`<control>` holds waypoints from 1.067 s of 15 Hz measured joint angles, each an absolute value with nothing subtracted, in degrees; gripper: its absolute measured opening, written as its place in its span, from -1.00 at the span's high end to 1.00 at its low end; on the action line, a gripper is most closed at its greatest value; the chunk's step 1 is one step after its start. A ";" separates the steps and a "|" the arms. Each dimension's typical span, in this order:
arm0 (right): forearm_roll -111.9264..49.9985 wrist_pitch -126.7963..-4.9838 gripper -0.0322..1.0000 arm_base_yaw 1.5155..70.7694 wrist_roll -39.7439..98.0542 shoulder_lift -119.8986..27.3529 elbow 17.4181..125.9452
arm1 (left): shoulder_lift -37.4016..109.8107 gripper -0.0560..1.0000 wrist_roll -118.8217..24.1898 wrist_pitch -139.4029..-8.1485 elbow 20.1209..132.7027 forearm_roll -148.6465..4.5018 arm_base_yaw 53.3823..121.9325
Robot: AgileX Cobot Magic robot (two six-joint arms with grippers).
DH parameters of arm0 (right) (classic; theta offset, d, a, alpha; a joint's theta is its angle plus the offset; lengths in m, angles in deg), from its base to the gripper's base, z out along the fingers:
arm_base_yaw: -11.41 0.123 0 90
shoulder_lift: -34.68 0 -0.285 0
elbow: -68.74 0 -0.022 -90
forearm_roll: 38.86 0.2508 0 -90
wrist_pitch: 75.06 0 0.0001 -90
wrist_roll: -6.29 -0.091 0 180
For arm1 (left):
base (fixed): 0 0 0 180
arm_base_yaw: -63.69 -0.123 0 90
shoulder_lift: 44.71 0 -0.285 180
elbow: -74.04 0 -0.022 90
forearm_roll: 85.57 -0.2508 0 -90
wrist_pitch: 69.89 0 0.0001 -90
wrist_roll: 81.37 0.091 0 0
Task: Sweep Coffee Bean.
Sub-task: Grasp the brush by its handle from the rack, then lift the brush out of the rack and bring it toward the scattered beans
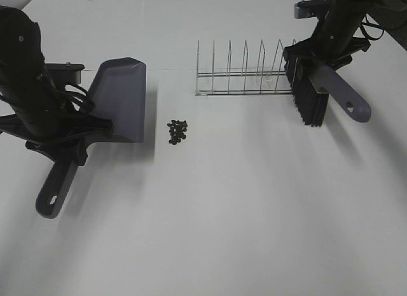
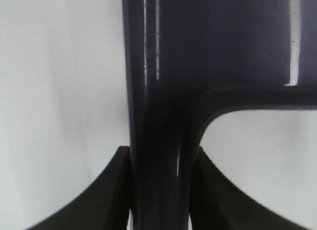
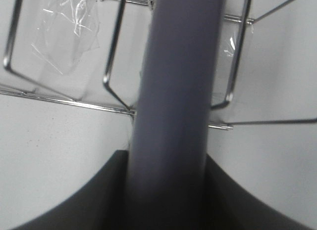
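White table (image 1: pixel 254 213) fills the view. On it the coffee bean (image 1: pixel 178 132) pile lies in one small dark cluster just beside the open edge of the dustpan (image 1: pixel 121 98), not touching it, and nearer the camera than the wire rack (image 1: pixel 235 74). Clamped on the dustpan's handle are the left jaws. At the rack's right end, the right jaws grip the handle of the brush (image 1: pixel 311 102), bristles pointing down at the table.

Coffee beans (image 1: pixel 178 132) lie clustered just beside the dustpan (image 1: pixel 121 97), well apart from the brush (image 1: pixel 313 98) by the rack (image 1: pixel 241 74).
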State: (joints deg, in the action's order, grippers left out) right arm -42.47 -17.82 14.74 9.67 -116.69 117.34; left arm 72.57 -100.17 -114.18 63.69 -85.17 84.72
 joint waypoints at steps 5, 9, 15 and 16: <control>-42.75 -17.53 0.40 14.74 8.53 -115.89 117.34 | 72.57 0.39 -100.17 -114.24 63.69 -85.17 84.72; -42.75 -17.25 0.40 14.74 6.29 -109.99 117.34 | 72.57 0.39 -100.17 -114.30 63.69 -85.17 84.72; -42.75 -5.44 0.40 14.74 3.20 -100.42 117.34 | 72.57 0.39 -100.17 -114.70 63.69 -85.17 84.72; -42.75 -5.21 0.40 14.74 3.20 -100.13 117.34 | 72.57 0.39 -100.17 -115.16 63.69 -85.17 84.72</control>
